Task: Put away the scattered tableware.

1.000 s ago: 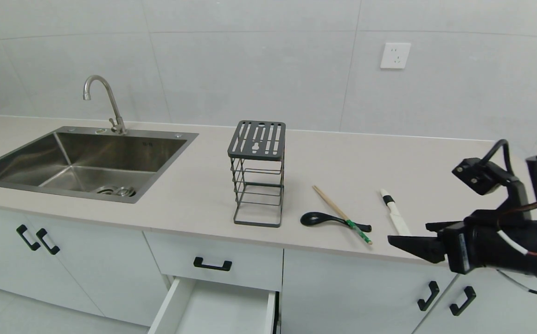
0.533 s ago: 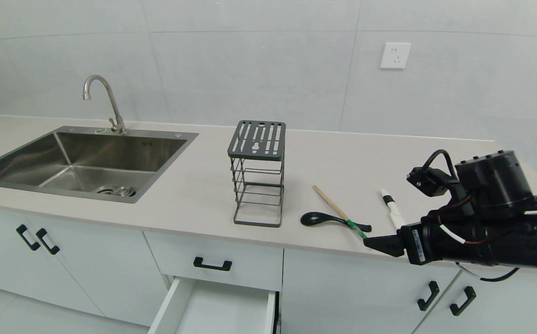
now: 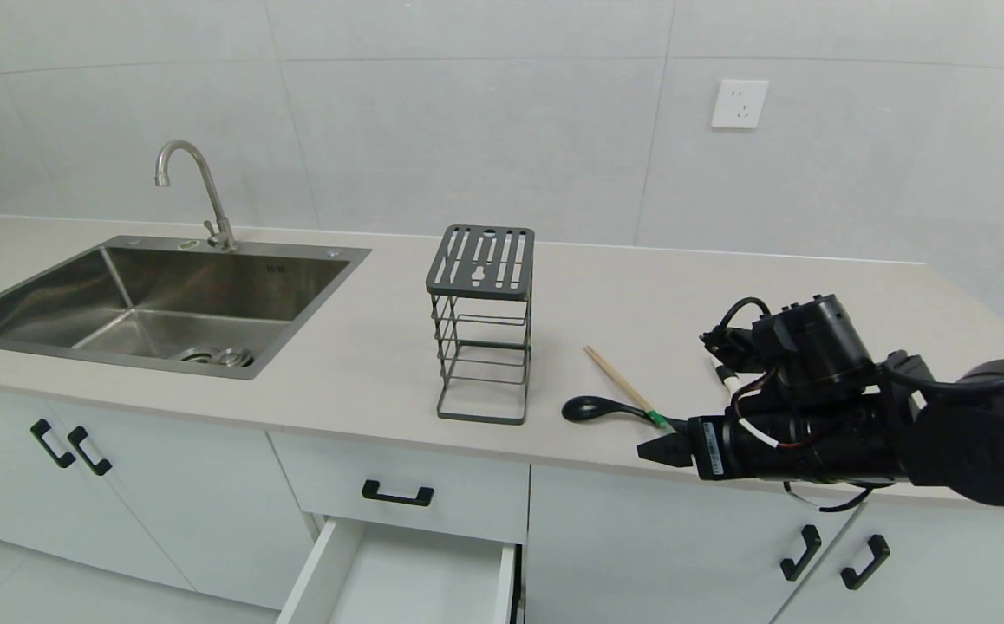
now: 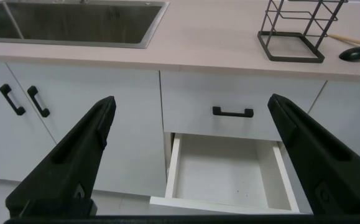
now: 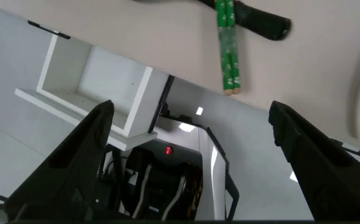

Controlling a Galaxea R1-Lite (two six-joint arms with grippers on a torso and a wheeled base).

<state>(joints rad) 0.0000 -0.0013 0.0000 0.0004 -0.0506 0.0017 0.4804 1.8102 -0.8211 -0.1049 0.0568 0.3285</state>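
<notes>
Evidently nothing is put away yet: every piece lies out on the tabletop.
The chopsticks, the black spoon and a white utensil lie to the right of the wire rack. The right gripper hangs at the tabletop's front edge just beside them, spread and empty. The right wrist view shows the chopsticks' green ends lying across the spoon's handle. The left wrist view shows the left gripper, also spread, facing the open drawer.
</notes>
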